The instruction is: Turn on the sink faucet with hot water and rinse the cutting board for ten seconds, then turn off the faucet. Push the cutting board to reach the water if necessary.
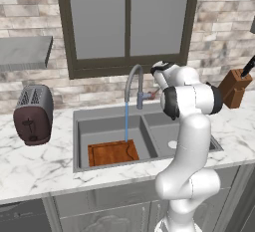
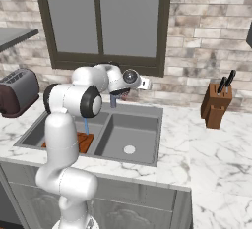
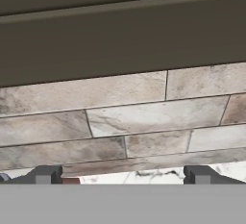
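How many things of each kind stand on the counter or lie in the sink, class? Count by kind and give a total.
Toaster: 1
Knife block: 1
Sink faucet: 1
Cutting board, in the left basin of the sink: 1
Total: 4

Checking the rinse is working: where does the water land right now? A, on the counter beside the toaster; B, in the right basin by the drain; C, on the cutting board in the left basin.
C: the water drops from the faucet onto the cutting board in the left basin.
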Available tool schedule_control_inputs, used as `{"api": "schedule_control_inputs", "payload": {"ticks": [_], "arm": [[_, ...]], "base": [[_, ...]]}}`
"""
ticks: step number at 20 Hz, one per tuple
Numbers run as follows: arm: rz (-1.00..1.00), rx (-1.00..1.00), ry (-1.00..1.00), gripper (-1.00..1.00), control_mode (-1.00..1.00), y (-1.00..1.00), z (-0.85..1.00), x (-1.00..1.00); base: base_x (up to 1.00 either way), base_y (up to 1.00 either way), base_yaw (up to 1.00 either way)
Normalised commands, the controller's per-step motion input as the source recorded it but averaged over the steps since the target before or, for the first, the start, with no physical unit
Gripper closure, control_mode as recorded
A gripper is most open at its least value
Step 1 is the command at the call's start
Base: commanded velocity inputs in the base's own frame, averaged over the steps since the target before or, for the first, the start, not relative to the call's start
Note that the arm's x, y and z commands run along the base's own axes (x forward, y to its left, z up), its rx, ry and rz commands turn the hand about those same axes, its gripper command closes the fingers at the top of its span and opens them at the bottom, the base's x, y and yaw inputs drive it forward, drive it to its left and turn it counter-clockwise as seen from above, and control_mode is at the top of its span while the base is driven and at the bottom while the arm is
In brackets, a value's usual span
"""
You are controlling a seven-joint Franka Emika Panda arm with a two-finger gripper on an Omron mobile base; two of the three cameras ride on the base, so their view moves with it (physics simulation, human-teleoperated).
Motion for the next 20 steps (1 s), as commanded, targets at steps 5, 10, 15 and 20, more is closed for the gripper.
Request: {"api": "schedule_control_inputs", "payload": {"ticks": [5, 10, 15, 20], "arm": [[0.0, 0.0, 0.0, -1.0, -1.0, 0.0, 0.0, 0.0], [0.0, 0.0, 0.0, -1.0, -1.0, 0.0, 0.0, 0.0], [0.0, 0.0, 0.0, -1.0, -1.0, 0.0, 0.0, 0.0], [0.0, 0.0, 0.0, -1.0, -1.0, 0.0, 0.0, 0.0]], "base": [[0.0, 0.0, 0.0], [0.0, 0.0, 0.0], [0.0, 0.0, 0.0], [0.0, 0.0, 0.0]]}}
